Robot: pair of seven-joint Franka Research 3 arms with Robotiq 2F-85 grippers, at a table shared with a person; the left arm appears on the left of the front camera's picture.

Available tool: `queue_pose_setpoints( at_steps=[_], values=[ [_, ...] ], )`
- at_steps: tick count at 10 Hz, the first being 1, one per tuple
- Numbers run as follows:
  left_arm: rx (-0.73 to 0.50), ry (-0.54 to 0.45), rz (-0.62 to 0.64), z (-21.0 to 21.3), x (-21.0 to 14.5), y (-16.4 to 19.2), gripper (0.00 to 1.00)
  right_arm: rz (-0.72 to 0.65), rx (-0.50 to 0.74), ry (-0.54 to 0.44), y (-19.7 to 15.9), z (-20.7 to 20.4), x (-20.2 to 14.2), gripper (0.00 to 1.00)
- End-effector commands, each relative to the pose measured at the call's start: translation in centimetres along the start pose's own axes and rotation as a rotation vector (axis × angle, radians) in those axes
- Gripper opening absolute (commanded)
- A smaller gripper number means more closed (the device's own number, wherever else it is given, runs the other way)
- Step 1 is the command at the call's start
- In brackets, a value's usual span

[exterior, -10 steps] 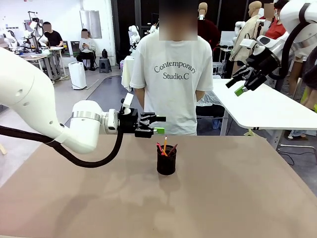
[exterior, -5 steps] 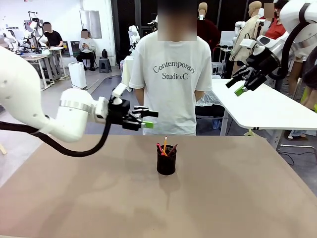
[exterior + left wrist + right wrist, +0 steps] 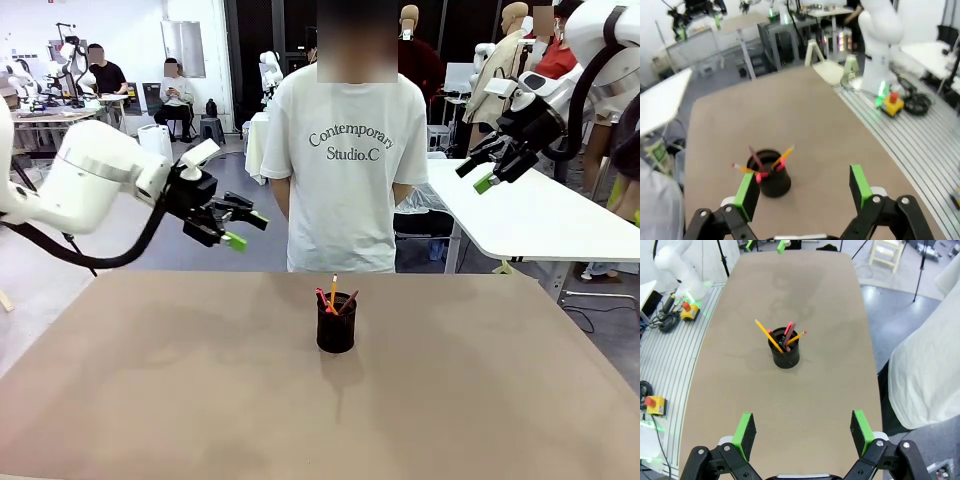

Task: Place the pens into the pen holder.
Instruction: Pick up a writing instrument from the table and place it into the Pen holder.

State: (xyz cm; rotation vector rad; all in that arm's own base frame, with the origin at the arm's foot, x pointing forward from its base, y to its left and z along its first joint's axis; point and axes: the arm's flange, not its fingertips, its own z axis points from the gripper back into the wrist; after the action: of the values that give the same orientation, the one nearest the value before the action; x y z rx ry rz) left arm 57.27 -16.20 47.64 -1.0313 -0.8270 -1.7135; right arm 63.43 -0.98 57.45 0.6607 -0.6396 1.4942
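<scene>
Since the earlier frames the left arm has swung away from the cup toward the left and upward; its pincer was just above and left of the cup a second ago and now hangs well clear of it, off the near-left side of the person. The right arm has not shifted, and the cup and its contents sit as before.

Left to right in the front view: the left pincer point(image 3: 243, 228) is raised above the counter point(image 3: 150, 400), fingers spread, nothing between the green pads. In the left wrist view the same pincer point(image 3: 804, 187) shows both pads wide apart with counter and part of the pen holder showing between them.

Centre: the pen holder point(image 3: 336, 323), a small black mesh cup, stands upright on the counter, roughly mid-width and toward the far edge, in front of the person point(image 3: 345, 160) in a white T-shirt. The pens point(image 3: 332, 297) stand inside it, leaning against the rim, tips above the top: a yellow-orange pencil tallest, pink-red and dark ones beside it. The right wrist view shows the pen holder point(image 3: 786, 355) from above with the pens point(image 3: 782, 339) fanned out; the exact count I cannot tell.

Right: the right pincer point(image 3: 496, 170) is held high at the far right, well apart from the cup, fingers spread and empty. Its wrist view confirms the right pincer point(image 3: 804, 434) is wide open over the counter.
</scene>
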Motion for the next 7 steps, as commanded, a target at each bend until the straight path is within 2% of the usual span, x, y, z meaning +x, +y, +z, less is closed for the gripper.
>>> queue_pose_setpoints(
  at_steps=[1, 4, 7],
  values=[
    [-0.042, 0.143, 0.091, 1.8, 0.3, 1.1, 0.94, -0.006, -0.005, 0.000, 0.4, -0.1, 0.1, 1.00],
    [0.053, 0.260, 0.103, 5.0, 0.7, 2.0, 0.94, -0.006, -0.005, 0.000, 0.4, -0.1, 0.1, 1.00],
    [0.264, 0.421, 0.206, 7.3, 0.1, 2.5, 0.94, -0.006, -0.005, 0.000, 0.4, -0.1, 0.1, 1.00]
  ],
)
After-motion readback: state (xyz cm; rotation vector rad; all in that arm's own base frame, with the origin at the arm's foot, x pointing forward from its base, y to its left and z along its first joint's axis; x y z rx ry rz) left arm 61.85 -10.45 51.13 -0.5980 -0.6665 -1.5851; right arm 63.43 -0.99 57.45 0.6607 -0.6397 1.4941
